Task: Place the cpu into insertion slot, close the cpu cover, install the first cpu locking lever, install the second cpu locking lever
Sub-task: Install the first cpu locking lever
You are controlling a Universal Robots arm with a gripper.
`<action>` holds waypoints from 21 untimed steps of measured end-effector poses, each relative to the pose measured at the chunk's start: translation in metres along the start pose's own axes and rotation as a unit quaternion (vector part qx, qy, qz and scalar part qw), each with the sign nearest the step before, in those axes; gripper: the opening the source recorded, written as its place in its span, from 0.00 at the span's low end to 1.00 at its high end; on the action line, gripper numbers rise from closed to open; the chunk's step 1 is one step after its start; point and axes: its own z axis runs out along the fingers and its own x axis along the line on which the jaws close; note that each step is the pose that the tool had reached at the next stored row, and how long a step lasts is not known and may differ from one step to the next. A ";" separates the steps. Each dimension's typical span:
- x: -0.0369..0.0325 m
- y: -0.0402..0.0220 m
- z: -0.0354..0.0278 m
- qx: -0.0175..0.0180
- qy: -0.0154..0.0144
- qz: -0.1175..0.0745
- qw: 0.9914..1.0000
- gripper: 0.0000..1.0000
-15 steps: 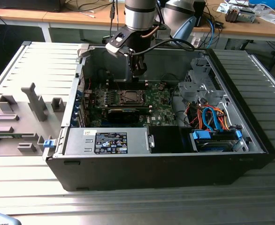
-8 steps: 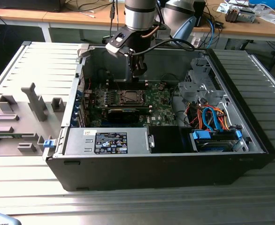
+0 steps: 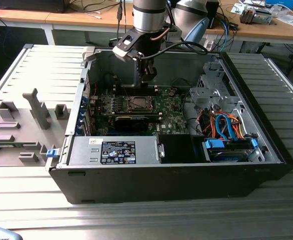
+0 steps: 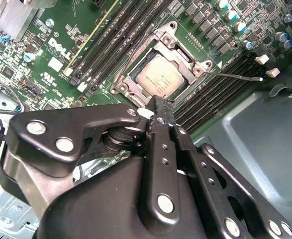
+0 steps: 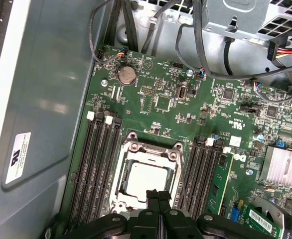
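Second wrist view shows your claw [image 4: 161,103] clenched, empty, over the cover [image 4: 131,84]: push the lever [image 4: 238,76] beyond it down squarely.

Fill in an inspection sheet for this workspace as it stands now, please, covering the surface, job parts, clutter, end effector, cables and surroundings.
Surface: ribbed metal table carrying an open computer case.
Job's things: the cpu lies on the green board, framed by the cpu cover, which is down around it. A thin lever rod juts out beside the socket; whether it is latched cannot be told.
Clutter: grey fixture blocks on the table at the exterior view's left.
Grippers: end effector shut, at the cover's edge, nothing seen in it.
Cables: orange and blue leads inside the case; black leads over the board.
Surroundings: wooden benches with loose gear behind.
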 end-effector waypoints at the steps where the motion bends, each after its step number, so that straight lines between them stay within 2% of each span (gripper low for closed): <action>1: -0.0002 0.0000 0.0000 0.000 0.000 -0.001 1.000 0.11; 21: -0.0009 -0.0002 0.0000 0.000 0.000 -0.009 1.000 0.11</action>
